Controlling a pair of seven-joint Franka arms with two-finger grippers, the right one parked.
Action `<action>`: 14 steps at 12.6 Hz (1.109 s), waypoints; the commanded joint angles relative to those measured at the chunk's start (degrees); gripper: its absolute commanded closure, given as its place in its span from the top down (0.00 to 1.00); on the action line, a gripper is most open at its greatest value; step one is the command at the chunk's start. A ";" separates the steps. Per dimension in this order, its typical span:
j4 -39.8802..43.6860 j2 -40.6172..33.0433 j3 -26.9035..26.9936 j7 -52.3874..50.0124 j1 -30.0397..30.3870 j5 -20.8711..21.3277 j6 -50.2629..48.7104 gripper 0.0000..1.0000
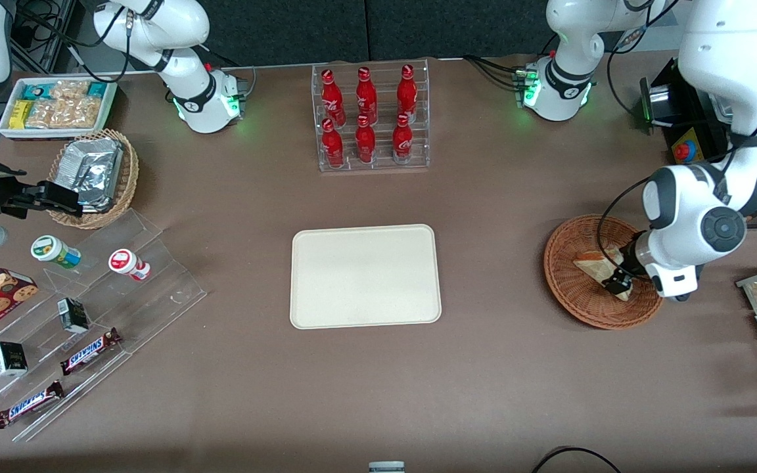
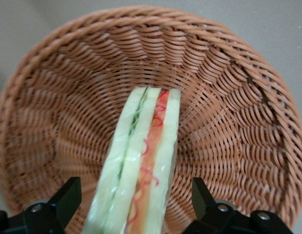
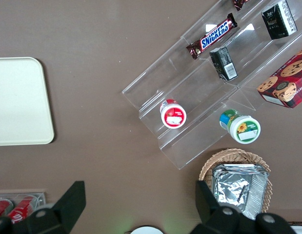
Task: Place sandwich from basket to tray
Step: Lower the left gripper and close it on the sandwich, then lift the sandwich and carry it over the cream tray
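The gripper hangs wide open, straddling the untouched sandwich in the basket.

A wide brown table fills the scene under even overhead light. Along its farthest edge from the front camera stands a dark panel wall, with black cables trailing nearby.

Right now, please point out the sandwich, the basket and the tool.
sandwich point(image 2: 141, 170): left wrist view, cut edge.
basket point(image 1: 566, 279): front view, woven wall.
tool point(image 2: 136, 204): left wrist view, open, midway between fingertips.
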 commanded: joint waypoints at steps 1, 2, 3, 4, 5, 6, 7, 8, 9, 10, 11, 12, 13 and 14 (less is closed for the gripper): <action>-0.46 3.25 -0.25 -1.51 -0.30 0.86 4.88 0.91; -0.46 3.35 -0.25 -1.25 -0.39 0.95 5.16 0.49; -0.38 3.18 -0.34 -0.81 -0.48 0.95 4.90 0.24; -0.20 2.57 -0.51 -0.55 -0.74 0.95 4.29 0.07; 0.76 1.43 -0.51 -0.37 -1.35 0.95 1.93 0.00; 3.11 0.81 -0.69 -0.11 -1.45 0.95 -2.09 0.00; 6.62 0.11 -0.78 1.20 -2.06 0.86 -8.05 0.00; 11.09 0.10 -0.78 2.26 -3.63 0.77 -14.55 0.00; 16.10 0.27 -0.78 2.09 -5.73 0.69 -20.96 0.00; 20.15 0.36 -0.78 2.35 -7.41 0.68 -25.99 0.00; 23.93 0.36 -0.78 2.27 -9.43 0.51 -29.87 0.00; 26.58 0.45 -0.87 2.09 -11.79 -0.01 -31.73 0.00; 28.52 0.54 -0.78 1.48 -14.86 -0.11 -32.19 0.00; 29.41 0.54 -0.87 1.22 -17.85 -0.28 -32.28 0.00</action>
